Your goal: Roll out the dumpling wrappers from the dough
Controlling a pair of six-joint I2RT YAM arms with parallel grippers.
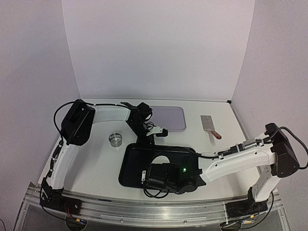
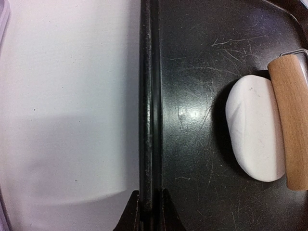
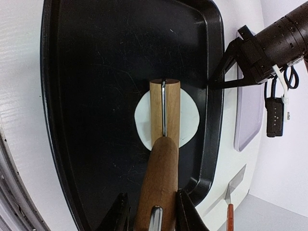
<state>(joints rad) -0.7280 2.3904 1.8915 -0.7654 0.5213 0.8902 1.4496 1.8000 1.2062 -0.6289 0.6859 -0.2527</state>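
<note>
A flattened, roundish white dough piece [image 3: 190, 118] lies on the black tray [image 3: 96, 96]; it also shows in the left wrist view [image 2: 252, 130] and faintly in the top view [image 1: 162, 159]. A wooden roller [image 3: 164, 110] rests across the dough, its drum seen in the left wrist view [image 2: 291, 120]. My right gripper [image 3: 151, 211] is shut on the roller's brown handle [image 3: 159, 183]. My left gripper [image 2: 150, 211] is shut on the tray's far rim [image 2: 149, 96], seen from the right wrist [image 3: 214, 84]. No dumpling wrappers show in any view.
A small metal ring cutter [image 1: 115, 139] stands on the white table left of the tray. A lilac tray [image 1: 171, 118] lies behind it. A metal scraper with a red handle [image 1: 210, 125] lies at the back right.
</note>
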